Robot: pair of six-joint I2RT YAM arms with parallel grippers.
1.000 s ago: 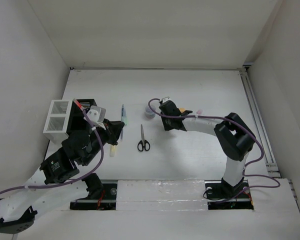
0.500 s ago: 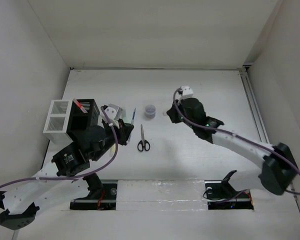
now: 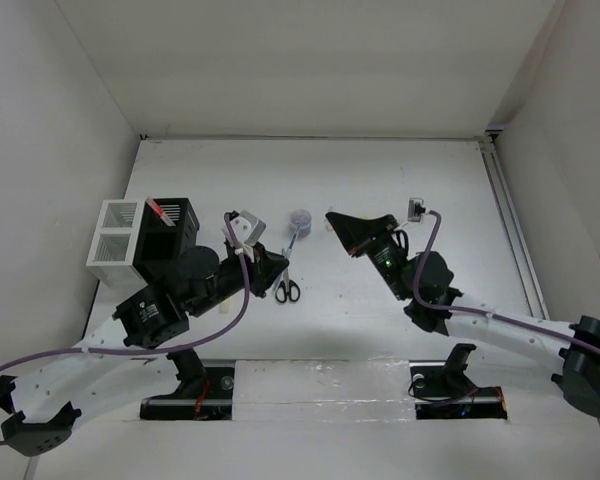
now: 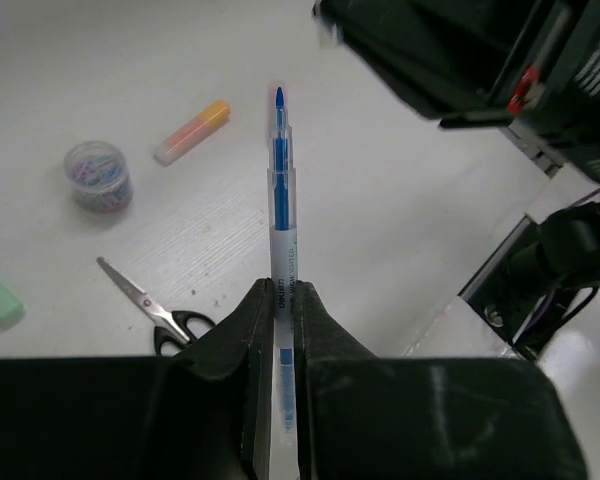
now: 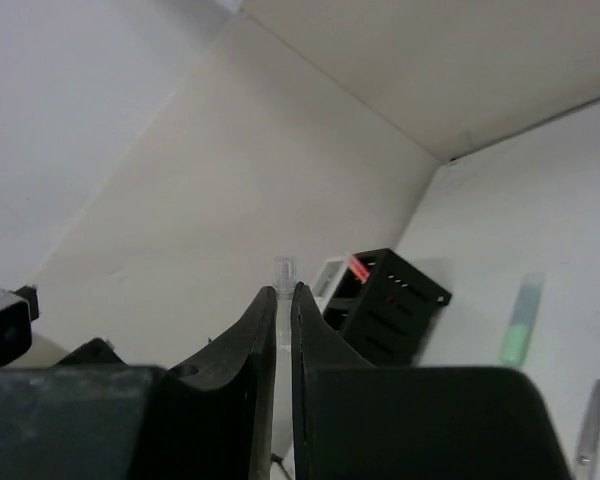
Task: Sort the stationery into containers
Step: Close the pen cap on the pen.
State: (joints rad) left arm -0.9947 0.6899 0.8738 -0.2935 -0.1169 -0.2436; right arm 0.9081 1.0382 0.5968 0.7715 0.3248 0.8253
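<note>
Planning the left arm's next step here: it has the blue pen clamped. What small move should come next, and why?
Probably move the left gripper toward the right one. The left jaws are shut on the blue pen, which looks held clear of the table near the scissors. The black container already holds a red pen, but the blue pen's tip is still bare, so capping it with the clear piece in the right gripper seems to come first.

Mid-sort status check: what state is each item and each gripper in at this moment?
left gripper, shut on blue pen
right gripper, shut on thin clear piece
scissors, closed, lying flat
clip jar, upright
black container, upright, red pen inside
white container, upright
orange highlighter, lying loose
green highlighter, lying loose
</note>
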